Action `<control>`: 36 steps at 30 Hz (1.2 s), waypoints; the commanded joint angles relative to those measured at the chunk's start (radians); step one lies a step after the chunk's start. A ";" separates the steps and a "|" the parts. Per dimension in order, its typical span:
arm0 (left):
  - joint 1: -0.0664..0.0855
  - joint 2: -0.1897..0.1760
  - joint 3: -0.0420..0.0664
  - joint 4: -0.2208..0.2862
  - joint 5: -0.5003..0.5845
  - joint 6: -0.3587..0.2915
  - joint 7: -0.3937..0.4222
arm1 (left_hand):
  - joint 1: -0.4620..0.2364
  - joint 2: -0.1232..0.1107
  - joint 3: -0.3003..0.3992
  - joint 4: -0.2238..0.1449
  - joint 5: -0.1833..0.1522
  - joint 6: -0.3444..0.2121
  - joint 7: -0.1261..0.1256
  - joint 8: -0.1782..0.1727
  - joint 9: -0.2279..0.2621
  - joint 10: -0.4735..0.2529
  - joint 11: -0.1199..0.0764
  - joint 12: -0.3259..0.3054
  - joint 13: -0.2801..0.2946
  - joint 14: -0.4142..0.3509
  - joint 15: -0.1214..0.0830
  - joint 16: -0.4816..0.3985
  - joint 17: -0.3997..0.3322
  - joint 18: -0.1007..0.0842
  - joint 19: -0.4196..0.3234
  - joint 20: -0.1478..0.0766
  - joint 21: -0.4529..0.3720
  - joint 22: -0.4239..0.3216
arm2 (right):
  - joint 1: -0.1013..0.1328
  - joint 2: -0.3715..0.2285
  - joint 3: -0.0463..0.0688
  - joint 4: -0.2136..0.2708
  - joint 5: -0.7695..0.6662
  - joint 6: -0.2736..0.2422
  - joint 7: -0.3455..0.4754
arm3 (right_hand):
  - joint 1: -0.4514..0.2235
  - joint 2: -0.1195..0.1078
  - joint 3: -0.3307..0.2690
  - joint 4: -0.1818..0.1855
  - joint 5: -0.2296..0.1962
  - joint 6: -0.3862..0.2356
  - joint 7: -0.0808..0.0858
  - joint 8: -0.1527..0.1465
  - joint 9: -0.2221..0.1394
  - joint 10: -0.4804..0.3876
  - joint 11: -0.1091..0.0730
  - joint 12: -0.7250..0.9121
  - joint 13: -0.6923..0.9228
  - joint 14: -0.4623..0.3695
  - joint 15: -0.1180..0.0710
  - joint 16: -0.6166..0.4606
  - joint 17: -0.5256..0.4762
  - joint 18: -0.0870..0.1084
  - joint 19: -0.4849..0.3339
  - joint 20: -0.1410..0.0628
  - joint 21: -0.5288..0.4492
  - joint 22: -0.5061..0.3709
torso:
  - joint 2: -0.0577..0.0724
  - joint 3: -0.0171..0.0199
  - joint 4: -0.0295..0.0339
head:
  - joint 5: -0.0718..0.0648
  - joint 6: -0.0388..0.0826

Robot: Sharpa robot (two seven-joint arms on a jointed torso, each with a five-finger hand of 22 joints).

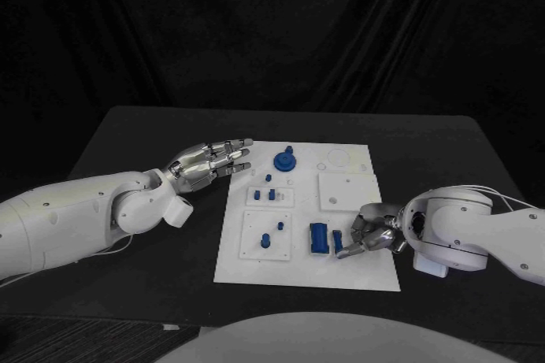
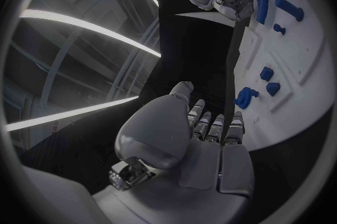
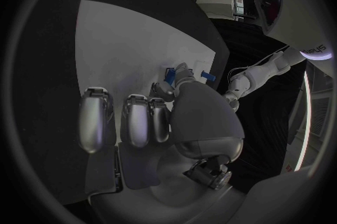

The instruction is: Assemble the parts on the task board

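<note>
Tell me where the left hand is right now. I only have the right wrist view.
Observer: The left hand hovers with its fingers apart, holding nothing, at the task board's left edge, toward the far end.
Operator: What's on the board away from my right hand?
Observer: A round blue part stands near the far edge.
Operator: And by my fingers?
Observer: The right hand sits at the board's right side, its fingertips just beside an oblong blue block. I cannot tell whether it is pinching anything.
</note>
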 commanded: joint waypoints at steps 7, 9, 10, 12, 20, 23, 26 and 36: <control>-0.002 0.000 0.001 0.001 0.001 0.018 0.008 | 0.007 0.000 0.004 0.002 0.006 0.000 0.004 0.006 0.001 0.001 0.005 0.006 0.001 0.001 0.004 0.006 0.001 0.011 0.002 0.006 0.006 -0.001 | -0.004 0.011 0.000 -0.011 0.005 -0.010 -0.031 | 0.038 0.044 0.010 -0.011 0.001 0.004 -0.005 -0.009 0.004 0.104 -0.007 0.003 0.263 0.072 -0.007 0.005 0.072 0.011 0.032 -0.008 0.004 0.207 | 0.000 -0.0002 -0.0004 | 0.002 0.000; -0.002 0.000 0.001 0.001 0.001 0.018 0.008 | 0.007 0.000 0.004 0.002 0.006 0.000 0.004 0.006 0.001 0.001 0.005 0.006 0.001 0.001 0.004 0.006 0.001 0.011 0.002 0.006 0.006 -0.001 | -0.005 0.012 0.000 -0.012 0.005 -0.009 -0.032 | 0.042 0.046 0.011 -0.014 0.002 0.004 -0.005 -0.009 0.005 0.104 -0.007 0.003 0.263 0.072 -0.007 0.005 0.072 0.011 0.032 -0.008 0.004 0.208 | 0.000 0.0000 -0.0003 | 0.002 0.000; -0.002 0.000 0.001 0.001 0.001 0.018 0.008 | 0.007 0.000 0.004 0.002 0.006 0.000 0.004 0.006 0.001 0.001 0.005 0.006 0.001 0.001 0.004 0.006 0.001 0.011 0.002 0.006 0.006 -0.001 | -0.005 0.013 0.000 -0.013 0.005 -0.009 -0.033 | 0.047 0.051 0.013 -0.017 0.002 0.005 -0.005 -0.009 0.006 0.104 -0.007 0.003 0.263 0.072 -0.007 0.005 0.072 0.010 0.032 -0.008 0.005 0.208 | 0.000 -0.0001 -0.0002 | 0.002 0.000; -0.003 0.000 0.001 0.001 0.001 0.018 0.008 | 0.007 0.000 0.005 0.001 0.006 0.000 0.004 0.006 0.000 0.001 0.006 0.006 0.001 0.001 0.004 0.006 0.001 0.011 0.002 0.006 0.006 -0.001 | -0.006 0.015 0.000 -0.016 0.005 -0.008 -0.034 | 0.050 0.053 0.014 -0.018 0.002 0.005 -0.005 -0.010 0.006 0.104 -0.007 0.003 0.263 0.072 -0.007 0.005 0.072 0.010 0.032 -0.008 0.004 0.208 | 0.000 -0.0001 -0.0001 | 0.002 0.000; -0.004 0.000 0.001 0.001 0.001 0.019 0.008 | 0.007 0.000 0.005 0.001 0.006 0.000 0.004 0.006 0.000 0.001 0.006 0.006 0.001 0.001 0.004 0.006 0.001 0.011 0.002 0.006 0.006 -0.001 | -0.007 0.022 0.000 -0.020 0.005 -0.001 -0.036 | 0.083 0.054 0.013 -0.044 -0.001 0.007 -0.005 -0.013 0.010 0.104 -0.007 0.003 0.263 0.071 -0.007 0.004 0.070 0.011 0.032 -0.008 0.004 0.207 | 0.000 -0.0003 -0.0003 | 0.003 0.000; -0.005 0.000 0.001 0.001 0.001 0.020 0.008 | 0.007 0.000 0.005 0.001 0.006 0.000 0.004 0.006 0.000 0.001 0.006 0.006 0.001 0.001 0.004 0.006 0.001 0.011 0.002 0.006 0.006 -0.001 | -0.008 0.025 0.000 -0.022 0.005 0.004 -0.036 | 0.091 0.051 0.011 -0.051 -0.002 0.005 -0.005 -0.015 0.011 0.104 -0.007 0.003 0.263 0.071 -0.007 0.004 0.069 0.011 0.031 -0.009 0.004 0.207 | 0.000 -0.0003 -0.0003 | 0.003 0.000; -0.005 0.000 0.001 0.001 0.001 0.020 0.007 | 0.007 0.000 0.006 0.000 0.006 -0.001 0.004 0.006 0.000 0.001 0.006 0.006 0.001 0.001 0.004 0.006 0.001 0.011 0.002 0.007 0.006 -0.001 | -0.008 0.025 0.000 -0.021 0.005 0.003 -0.034 | 0.097 0.048 0.009 -0.055 -0.003 -0.002 -0.005 -0.022 0.007 0.104 -0.007 0.003 0.263 0.071 -0.007 0.003 0.069 0.011 0.031 -0.009 0.004 0.207 | 0.000 -0.0001 -0.0002 | 0.004 0.000; -0.006 -0.006 0.001 0.005 0.001 0.012 0.018 | 0.007 0.000 0.007 -0.001 0.007 0.001 0.005 0.007 0.001 0.002 0.006 0.006 0.001 0.001 0.004 0.006 0.001 0.011 0.002 0.007 0.006 -0.001 | -0.006 -0.024 0.000 0.011 0.009 -0.062 0.041 | 0.087 0.009 -0.028 -0.054 -0.005 -0.008 -0.004 -0.034 0.003 0.104 -0.007 0.003 0.263 0.071 -0.007 0.004 0.071 0.010 0.032 -0.009 0.007 0.208 | -0.004 -0.0004 0.0018 | 0.002 0.000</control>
